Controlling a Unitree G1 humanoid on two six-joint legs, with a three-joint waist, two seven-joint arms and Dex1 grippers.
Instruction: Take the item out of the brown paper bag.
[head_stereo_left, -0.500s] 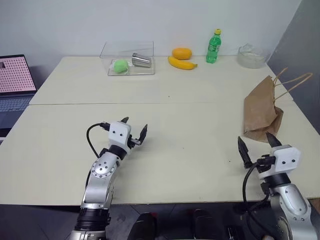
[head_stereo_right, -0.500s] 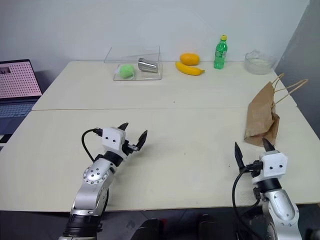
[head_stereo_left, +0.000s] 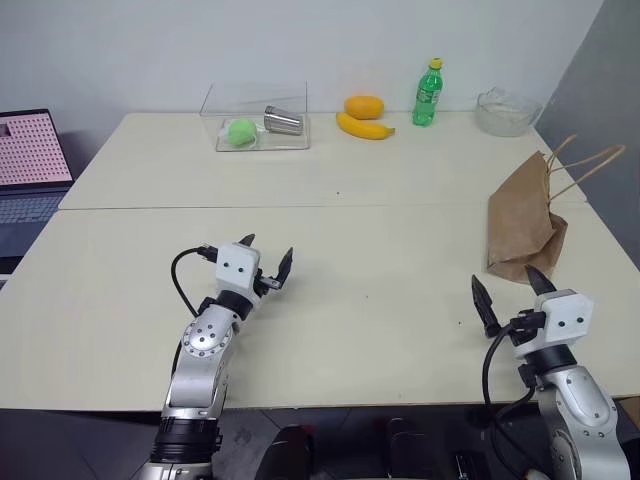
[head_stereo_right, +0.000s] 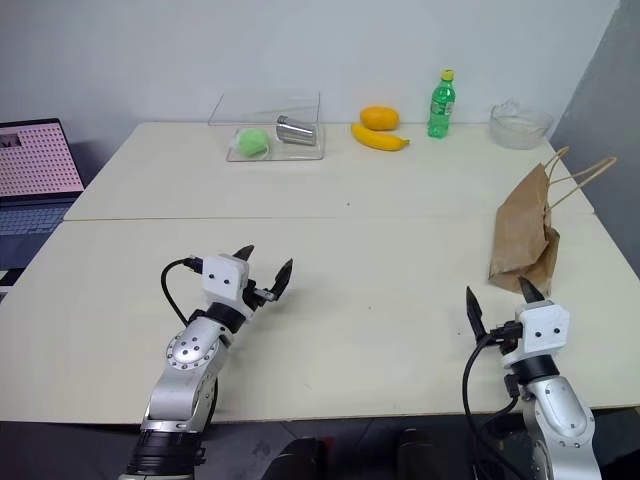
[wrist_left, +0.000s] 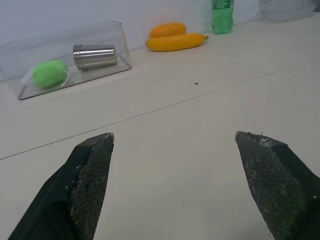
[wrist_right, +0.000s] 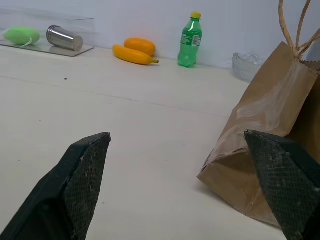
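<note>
Plainly early in the task: bag (head_stereo_left: 524, 222) standing upright at the right edge of the table (head_stereo_left: 330, 300), handles (head_stereo_left: 585, 160) sticking up and out to the right, mouth turned away from the head camera, so no look inside. Item not to be seen, presumably inside the bag, hidden by the crinkled paper. Right gripper (head_stereo_left: 514, 288) just in front of the bag, near but apart from it, jaws spread wide and empty, pointed roughly level toward the bag's lower corner, probably lined up for a reach. Left gripper (head_stereo_left: 268, 257) well apart from the bag over the middle of the near table, also spread wide and holding nothing, likely parked ready to steady the paper. Likely to need one gripper pinning or opening the bag while the other goes in, since thin paper would slide or tip. Pale cream table top, a seam running across it. Along the far edge by the white wall: clear box (head_stereo_left: 257, 118) holding a green ball (head_stereo_left: 240, 132) and a steel cup (head_stereo_left: 283, 120), a mango (head_stereo_left: 364, 106), a banana (head_stereo_left: 364, 127), a green bottle (head_stereo_left: 427, 93), a glass bowl (head_stereo_left: 503, 111). Laptop (head_stereo_left: 30, 165) off to the left, beside the table.
</note>
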